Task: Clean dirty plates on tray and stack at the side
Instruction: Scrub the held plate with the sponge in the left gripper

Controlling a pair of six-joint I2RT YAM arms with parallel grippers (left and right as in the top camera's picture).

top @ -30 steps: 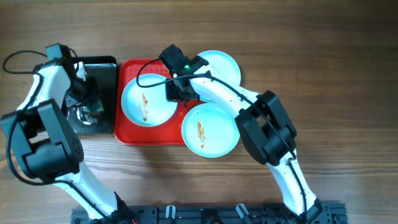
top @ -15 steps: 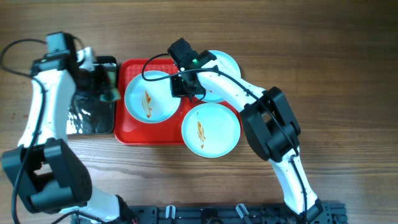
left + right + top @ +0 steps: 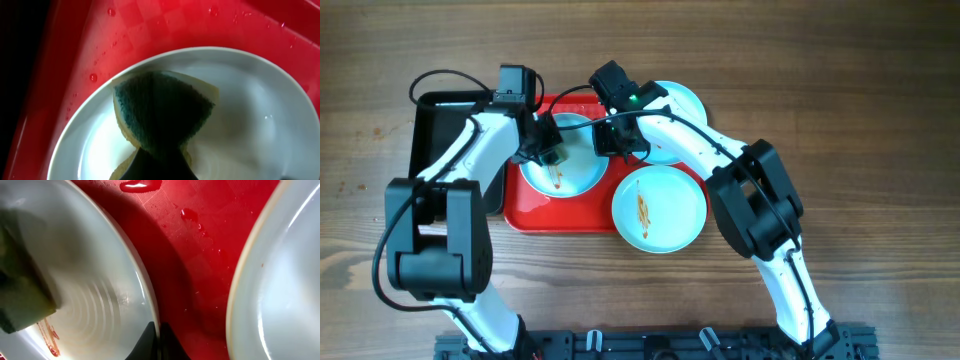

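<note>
Three pale plates show in the overhead view. The left plate [image 3: 575, 175] lies on the red tray [image 3: 545, 217] and has a brown smear at its centre. My left gripper [image 3: 548, 150] is shut on a green and yellow sponge [image 3: 160, 110] that rests on this plate [image 3: 250, 115]. My right gripper [image 3: 611, 141] is shut on the plate's right rim [image 3: 145, 295], with its fingertips [image 3: 157, 340] pinching the edge. The front plate [image 3: 665, 215] has a brown smear and overhangs the tray's front right corner. The back plate [image 3: 682, 104] lies partly under my right arm.
A glossy black tray [image 3: 435, 140] stands to the left of the red tray, under my left arm. Water drops lie on the red tray [image 3: 200, 255]. The back plate's rim [image 3: 280, 280] is close to the right of my right gripper. Wooden table surrounds both trays.
My left arm has swung right from the black tray with the sponge and set it on the left plate. My right gripper has kept its hold on the plate's rim.
</note>
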